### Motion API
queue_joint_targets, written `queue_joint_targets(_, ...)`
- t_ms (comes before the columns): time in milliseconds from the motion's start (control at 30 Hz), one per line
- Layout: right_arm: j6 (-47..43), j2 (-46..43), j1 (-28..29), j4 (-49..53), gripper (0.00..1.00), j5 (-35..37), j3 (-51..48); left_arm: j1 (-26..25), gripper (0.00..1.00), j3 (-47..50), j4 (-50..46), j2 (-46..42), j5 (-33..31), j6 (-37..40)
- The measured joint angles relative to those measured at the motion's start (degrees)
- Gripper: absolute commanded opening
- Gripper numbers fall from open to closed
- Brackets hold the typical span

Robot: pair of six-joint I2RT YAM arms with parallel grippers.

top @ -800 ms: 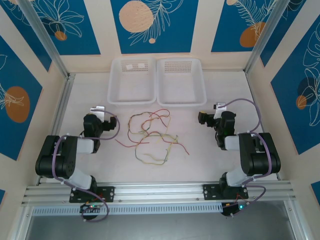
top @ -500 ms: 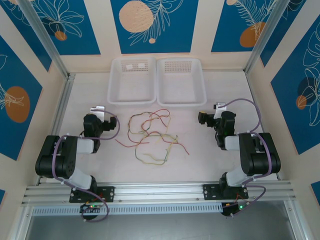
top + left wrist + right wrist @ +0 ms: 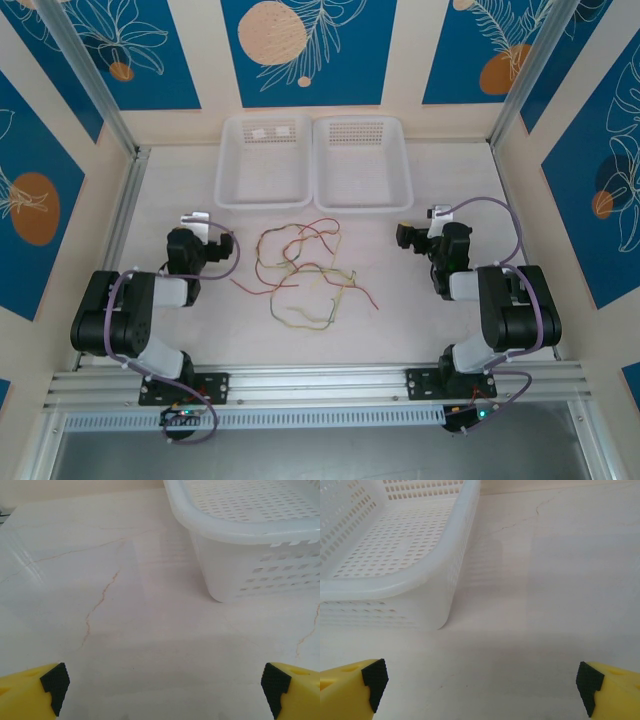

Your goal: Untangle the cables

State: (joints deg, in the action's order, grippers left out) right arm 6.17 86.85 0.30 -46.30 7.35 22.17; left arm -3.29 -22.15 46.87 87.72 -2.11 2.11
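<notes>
The left gripper (image 3: 162, 685) and the right gripper (image 3: 482, 682) each stood with jaws wide apart, holding nothing, low over the desk (image 3: 390, 320). Between them the red and yellow-green cables (image 3: 300, 275) lay tangled, near two white baskets (image 3: 262, 204).

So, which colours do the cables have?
The cables are red and yellow-green; the top view shows this best.

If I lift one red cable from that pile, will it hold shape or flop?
Probably floppy: the cables lie in loose, wavy loops. Lifting one likely drags others, since red and yellow-green strands cross repeatedly. Thread-thin, they look light and may slide on the smooth table.
</notes>
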Motion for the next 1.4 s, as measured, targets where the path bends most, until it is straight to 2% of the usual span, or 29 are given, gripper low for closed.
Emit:
queue_joint_targets(100,1.7,-4.5,-0.5,4.8,0.99,1.4,0.0,-0.1,0.99,-0.6,-4.5,-2.8,0.2,0.0)
queue_joint_targets(200,5.5,-14.6,-1.7,12.9,0.99,1.2,0.6,-1.1,0.94,-2.4,-15.0,-11.6,-1.4,-2.2)
queue_joint_targets(267,10.4,-22.4,-1.5,19.8,1.00,-0.7,3.1,-2.1,0.85,-5.0,-23.0,-20.6,-2.4,-6.7)
queue_joint_targets(333,16.3,-27.6,-1.0,23.8,0.94,-3.3,6.8,-2.9,0.69,-8.7,-28.8,-27.5,-2.3,-11.3)
queue_joint_targets(367,19.1,-29.5,-0.9,24.5,0.83,-5.8,8.6,-3.5,0.58,-11.1,-31.7,-29.6,-2.0,-13.1)
queue_joint_targets(400,20.4,-30.4,-0.4,24.3,0.77,-8.5,9.7,-4.4,0.51,-13.8,-34.8,-30.2,-1.8,-14.7)
queue_joint_targets(433,21.0,-30.6,0.4,24.6,0.74,-11.3,11.0,-5.5,0.49,-17.1,-38.4,-30.2,-1.3,-16.0)
queue_joint_targets(500,19.9,-29.2,5.1,29.2,0.72,-13.9,15.3,-7.3,0.53,-22.0,-44.8,-28.5,-0.7,-17.6)
queue_joint_targets(600,14.8,-23.4,17.3,38.2,0.71,-12.2,23.7,-8.5,0.59,-27.3,-54.4,-22.0,2.0,-19.8)
queue_joint_targets(700,11.5,-20.0,25.8,41.6,0.71,-10.1,26.2,-8.7,0.56,-29.3,-62.3,-13.8,3.5,-20.7)
queue_joint_targets(833,11.4,-19.5,26.8,42.4,0.72,-5.6,24.9,-10.2,0.57,-33.0,-69.9,-4.2,4.0,-19.4)
queue_joint_targets(933,12.2,-20.8,26.6,39.8,0.72,-2.2,22.8,-12.7,0.57,-37.5,-71.8,0.6,4.0,-17.3)
queue_joint_targets(1100,13.3,-22.9,26.6,37.3,0.76,0.3,21.1,-14.7,0.56,-43.7,-71.7,8.1,3.7,-16.1)
queue_joint_targets(1400,13.7,-29.5,26.6,36.9,0.80,3.0,18.1,-15.5,0.51,-44.2,-71.8,14.8,1.1,-16.1)
